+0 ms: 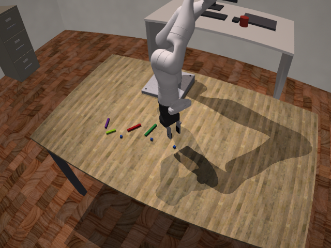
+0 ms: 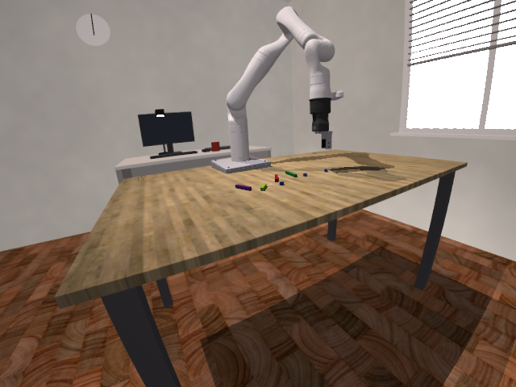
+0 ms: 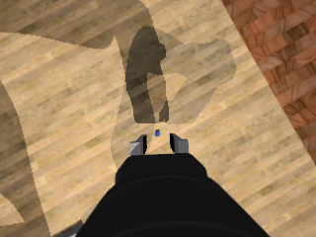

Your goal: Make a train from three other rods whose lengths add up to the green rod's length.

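My gripper is open and empty, raised above the table. A blue rod lies on the table right below it, apart from the fingers; in the wrist view it shows small between the open fingertips. Two more blue rods lie to the left. The green rod lies just left of the gripper. The red rod, lime rod and purple rod lie further left. In the exterior view the gripper hangs above the blue rod.
The arm's base plate stands behind the rods. The arm casts a large shadow to the right of the gripper. The table's front edge lies well below the rods.
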Robot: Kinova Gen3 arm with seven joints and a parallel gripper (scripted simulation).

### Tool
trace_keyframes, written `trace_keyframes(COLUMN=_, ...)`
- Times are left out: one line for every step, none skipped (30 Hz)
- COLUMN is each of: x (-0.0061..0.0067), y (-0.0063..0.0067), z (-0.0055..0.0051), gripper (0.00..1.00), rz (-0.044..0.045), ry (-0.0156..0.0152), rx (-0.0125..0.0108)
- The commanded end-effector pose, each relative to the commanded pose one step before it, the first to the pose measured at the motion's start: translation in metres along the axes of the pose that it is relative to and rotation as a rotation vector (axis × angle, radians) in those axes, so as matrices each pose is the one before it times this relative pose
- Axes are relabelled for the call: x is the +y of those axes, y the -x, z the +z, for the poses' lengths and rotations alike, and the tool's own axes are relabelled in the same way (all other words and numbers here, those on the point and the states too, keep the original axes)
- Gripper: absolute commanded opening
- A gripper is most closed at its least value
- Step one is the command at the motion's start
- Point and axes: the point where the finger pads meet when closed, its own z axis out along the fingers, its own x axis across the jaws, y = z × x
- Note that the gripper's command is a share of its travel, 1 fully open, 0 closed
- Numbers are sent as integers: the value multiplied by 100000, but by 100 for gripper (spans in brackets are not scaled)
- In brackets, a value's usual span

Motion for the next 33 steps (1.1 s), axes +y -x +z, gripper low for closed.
trace_keyframes(x=-46, y=-17, z=-61, gripper=100, rz=-19, ry=-165, rx=50)
trace_keyframes(x=0, y=0, z=0, gripper=100, rz=0, ry=0, rx=0)
trace_keyframes(x=0, y=0, z=0, gripper=100, rz=0, ry=0, rx=0)
trace_keyframes(x=0, y=0, z=0, gripper=100, rz=0, ry=0, rx=0)
trace_keyframes(x=0, y=0, z=0, gripper=100, rz=0, ry=0, rx=0)
trace_keyframes(x=0, y=0, z=0, gripper=100, rz=0, ry=0, rx=0)
trace_keyframes(x=0, y=0, z=0, gripper=100, rz=0, ry=0, rx=0)
trace_keyframes(x=0, y=0, z=0, gripper=100, rz=0, ry=0, rx=0)
trace_keyframes(x=0, y=0, z=0, gripper=100, rz=0, ry=0, rx=0)
trace_keyframes(x=0, y=0, z=0, gripper=100, rz=0, ry=0, rx=0)
trace_keyframes(x=0, y=0, z=0, gripper=100, rz=0, ry=0, rx=0)
trace_keyframes(x=16, y=-12, z=5, gripper=100, rz=148, ry=1, rx=-4)
trace_keyframes(x=99, y=-78, z=31, gripper=100, rz=928, ry=6, rx=-26)
trace_keyframes(x=235, y=-187, z=73, gripper=100, rz=2217, ry=14, rx=-60)
trace_keyframes(x=394, y=-323, z=121, gripper=100, rz=3753, ry=22, rx=-91)
trace_keyframes(x=548, y=-474, z=166, gripper=100, rz=5319, ry=26, rx=-107)
trace_keyframes(x=673, y=-629, z=202, gripper=100, rz=6732, ry=22, rx=-99)
trace_keyframes(x=752, y=-775, z=223, gripper=100, rz=7852, ry=8, rx=-67)
trace_keyframes(x=636, y=-737, z=190, gripper=100, rz=7047, ry=-12, rx=-16)
trace_keyframes(x=564, y=-727, z=169, gripper=100, rz=6628, ry=-30, rx=21)
trace_keyframes(x=0, y=0, z=0, gripper=100, rz=0, ry=0, rx=0)
trace_keyframes(x=0, y=0, z=0, gripper=100, rz=0, ry=0, rx=0)
trace_keyframes(x=701, y=-991, z=209, gripper=100, rz=8705, ry=-70, rx=78)
trace_keyframes(x=605, y=-979, z=184, gripper=100, rz=8208, ry=-102, rx=123)
trace_keyframes(x=428, y=-796, z=135, gripper=100, rz=6416, ry=-106, rx=128)
trace_keyframes(x=378, y=-786, z=123, gripper=100, rz=6170, ry=-125, rx=147)
trace_keyframes(x=261, y=-611, z=89, gripper=100, rz=4681, ry=-111, rx=127)
trace_keyframes(x=160, y=-412, z=57, gripper=100, rz=3111, ry=-82, rx=91)
trace_keyframes(x=80, y=-223, z=30, gripper=100, rz=1664, ry=-46, rx=51)
trace_keyframes(x=27, y=-79, z=10, gripper=100, rz=587, ry=-17, rx=18)
trace_keyframes(x=4, y=-11, z=1, gripper=100, rz=83, ry=-2, rx=3)
trace_keyframes(x=0, y=0, z=0, gripper=54, rz=0, ry=0, rx=0)
trace_keyframes(x=0, y=0, z=0, gripper=54, rz=0, ry=0, rx=0)
